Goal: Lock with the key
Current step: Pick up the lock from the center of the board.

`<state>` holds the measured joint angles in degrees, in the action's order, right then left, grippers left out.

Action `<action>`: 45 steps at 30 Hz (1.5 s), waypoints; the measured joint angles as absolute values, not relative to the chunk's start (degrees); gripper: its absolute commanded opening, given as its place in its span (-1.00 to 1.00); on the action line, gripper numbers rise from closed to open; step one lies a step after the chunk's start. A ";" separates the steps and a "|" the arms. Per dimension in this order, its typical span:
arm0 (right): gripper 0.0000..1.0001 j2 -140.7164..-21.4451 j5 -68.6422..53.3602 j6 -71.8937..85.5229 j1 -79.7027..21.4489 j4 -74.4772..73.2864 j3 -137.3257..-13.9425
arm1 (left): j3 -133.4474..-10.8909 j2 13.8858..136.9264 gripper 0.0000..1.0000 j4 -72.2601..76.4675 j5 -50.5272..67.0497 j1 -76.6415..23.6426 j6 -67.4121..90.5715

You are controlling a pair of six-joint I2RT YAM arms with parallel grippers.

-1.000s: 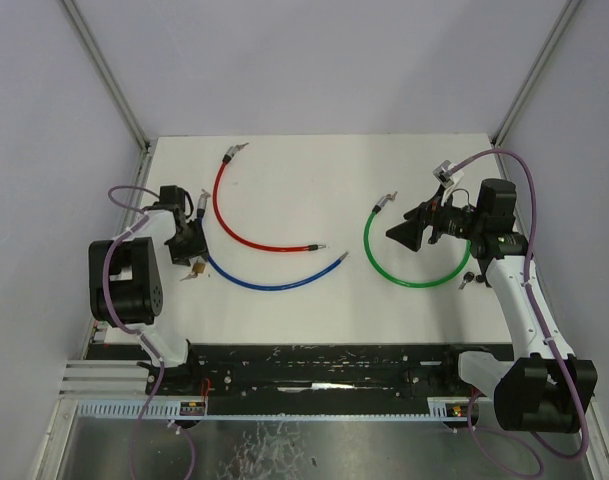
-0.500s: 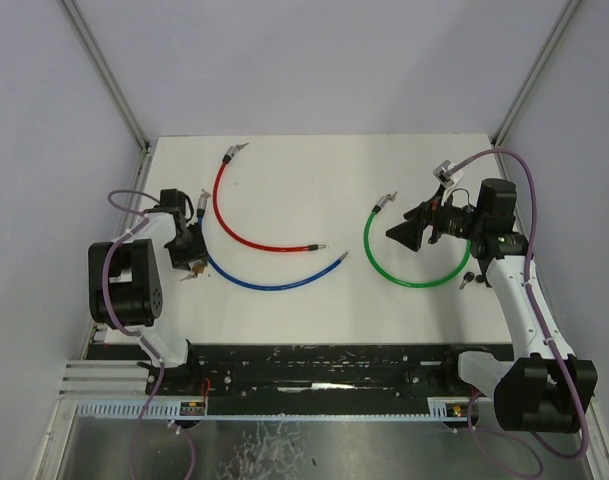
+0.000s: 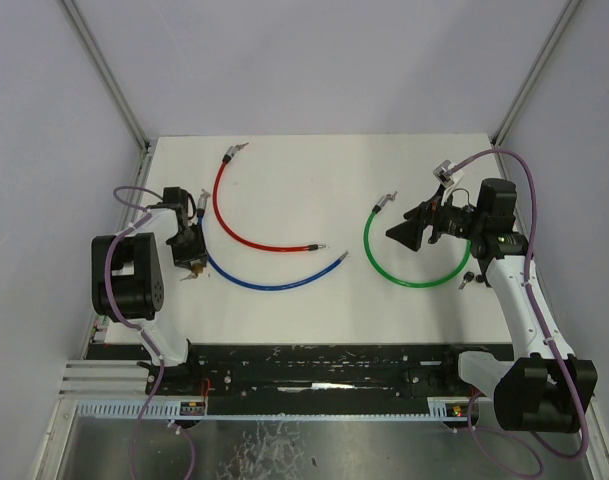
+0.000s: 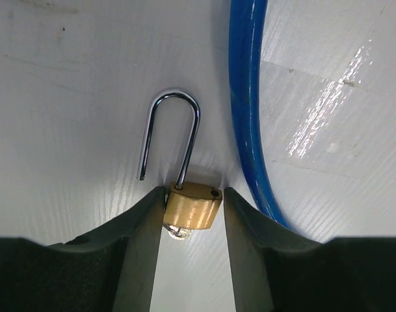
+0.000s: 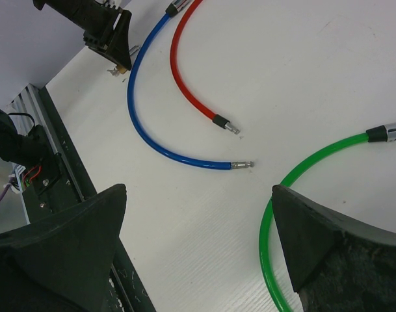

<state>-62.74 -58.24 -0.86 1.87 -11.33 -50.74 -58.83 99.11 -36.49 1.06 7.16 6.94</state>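
Note:
A small brass padlock [image 4: 192,207] lies on the white table with its silver shackle [image 4: 171,123] swung open. A small silver key [image 4: 179,232] on a ring shows at the bottom of its body. My left gripper [image 4: 193,192] is shut on the padlock's body, which sits between the very tips of the fingers [image 4: 142,224]. In the top view the left gripper [image 3: 191,258] is at the table's left edge with the padlock [image 3: 193,269] at its tips. My right gripper [image 3: 396,232] hangs wide open and empty over the green cable; it also shows in the right wrist view [image 5: 196,195].
A blue cable [image 4: 246,104] runs just right of the padlock and curves to the table's middle [image 3: 274,284]. A red cable [image 3: 234,220] arcs behind it. A green cable [image 3: 384,265] loops under the right gripper. The table's left edge is beside the left gripper.
My left gripper and the padlock at its tips have barely moved. The right arm has not moved.

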 measured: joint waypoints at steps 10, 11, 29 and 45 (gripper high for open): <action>0.99 -62.94 -59.07 -0.62 1.87 -11.31 -50.74 | -58.83 99.09 -0.48 -36.49 1.04 7.14 6.76; 0.99 -63.02 -59.29 -0.51 1.87 -11.29 -50.74 | -58.83 99.09 -0.56 -36.49 1.06 7.14 6.70; 1.00 -63.61 -61.60 -1.23 1.87 -10.79 -50.74 | -57.82 84.84 -1.00 -36.27 8.10 2.59 6.59; 0.94 -68.93 -73.43 -65.65 -3.90 -34.09 -55.64 | -56.27 81.38 -1.00 -14.61 25.61 -31.81 10.22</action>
